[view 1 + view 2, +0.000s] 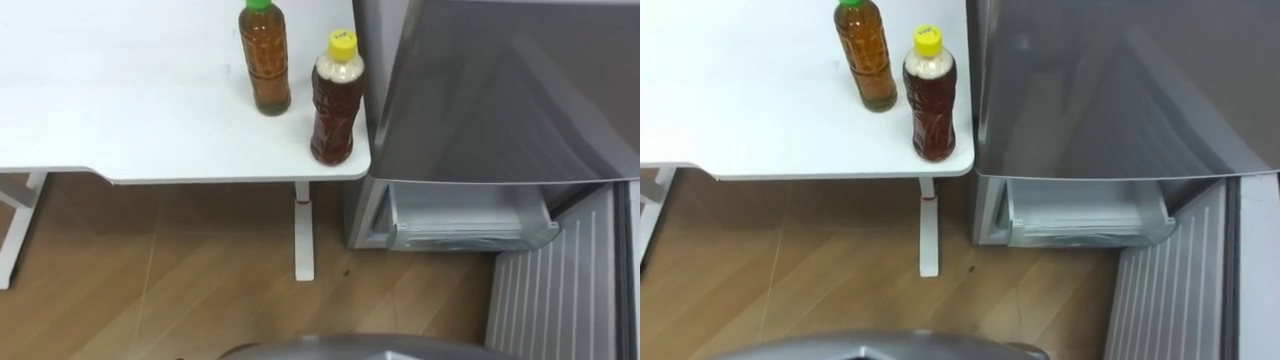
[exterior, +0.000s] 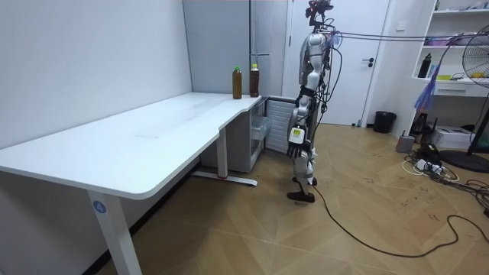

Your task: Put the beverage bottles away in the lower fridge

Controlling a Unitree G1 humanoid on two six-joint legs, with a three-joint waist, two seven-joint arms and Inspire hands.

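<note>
The green-capped bottle (image 1: 265, 60) and yellow-capped bottle (image 1: 336, 100) stand on the table (image 1: 120, 130) corner, well ahead of the left hand (image 2: 296, 145). Its fingers are fully open. A clumsy reach may topple one off.

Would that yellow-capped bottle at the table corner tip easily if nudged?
Probably: the yellow-capped bottle is tall, narrow and nearly full, likely heavyish and tippy. It stands near the table corner, so a push might send it off.

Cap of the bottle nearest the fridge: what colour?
Yellow cap, on the darker bottle; clearest in the left eye view.
</note>
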